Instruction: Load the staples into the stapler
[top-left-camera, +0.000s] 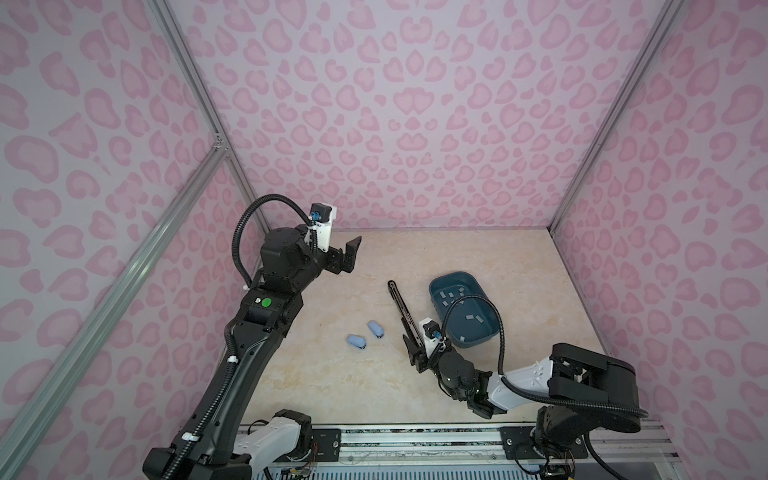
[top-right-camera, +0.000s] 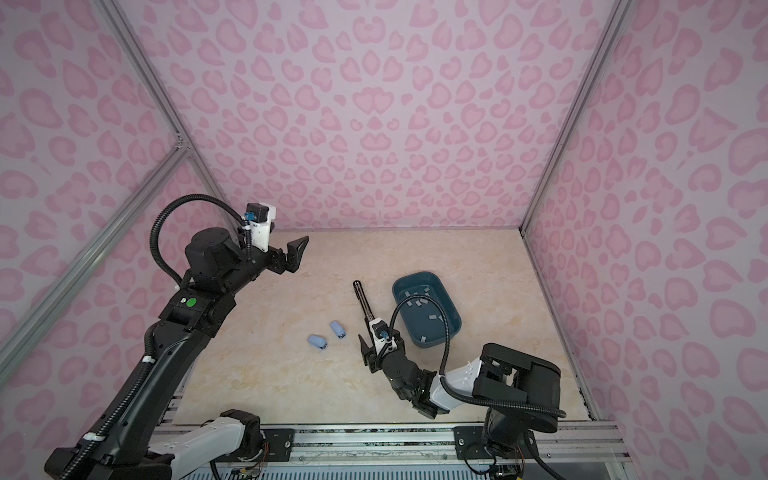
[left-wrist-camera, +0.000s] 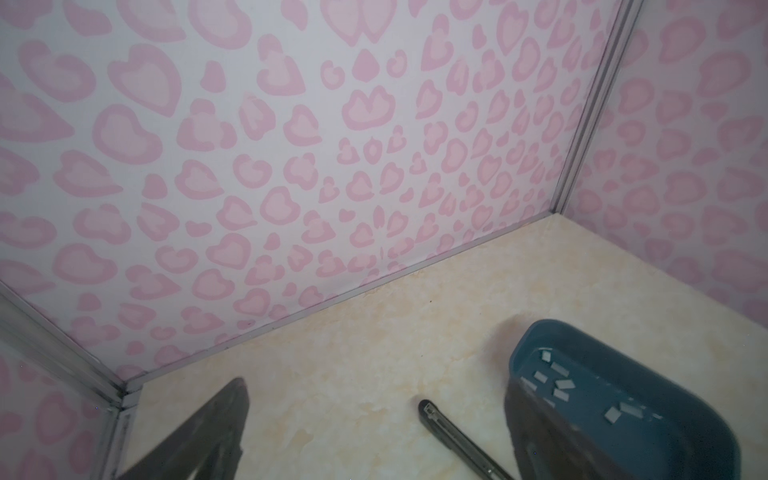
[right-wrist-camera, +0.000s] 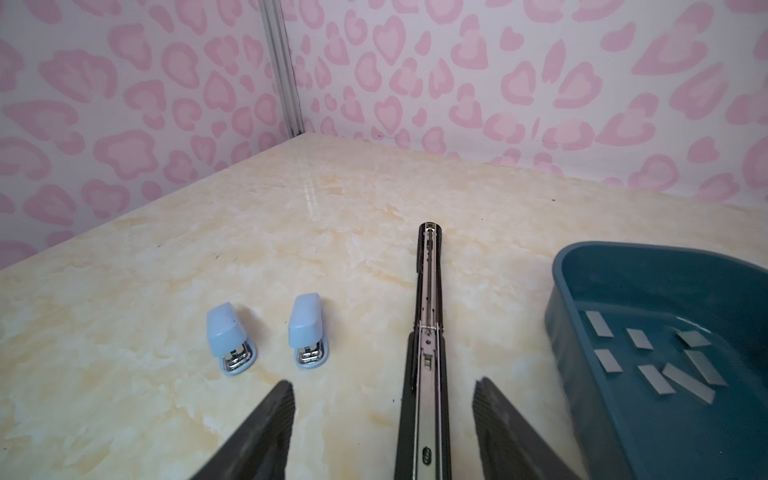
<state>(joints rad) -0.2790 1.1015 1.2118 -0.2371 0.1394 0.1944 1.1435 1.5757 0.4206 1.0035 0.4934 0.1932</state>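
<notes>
**Stapler** (right-wrist-camera: 430, 332): long, slim, black. Opened out flat on the table (top-left-camera: 332, 374) near centre, w/ a bright metal channel facing up along its length and a rounded far end. Lies just beside the bin, apart from it. Can't tell whether the channel holds any strips.

**Staples** (right-wrist-camera: 688, 383): thin flat grey metal strips, rect., dull sheen. Scattered loose on the bin floor, a few overlapping.

**Bin** (right-wrist-camera: 559, 303): teal plastic, smooth, a rounded-rect. tub w/ raised walls. Sits right of the stapler in both top views.

**Mini staplers** x2 (right-wrist-camera: 226, 328) (right-wrist-camera: 306, 318): light-blue plastic w/ rounded caps and chrome mouths. Side by side, not touching, left of the stapler.

**Right gripper** (right-wrist-camera: 383, 384): black wedge fingers (right-wrist-camera: 266, 428) w/ ribbed inner faces. Low over the stapler's near end. Jaws spread, w/ the stapler between them and a gap on each side; nothing gripped.

**Left gripper** (top-left-camera: 351, 254): up near the far-left corner, well apart from all items. Jaws spread wide, empty.

**Table**: cream marbled surface, glossy.

**Walls** (top-left-camera: 415, 124): pink heart-blotch print, matte, w/ alu. frame strips at the corners.
</notes>
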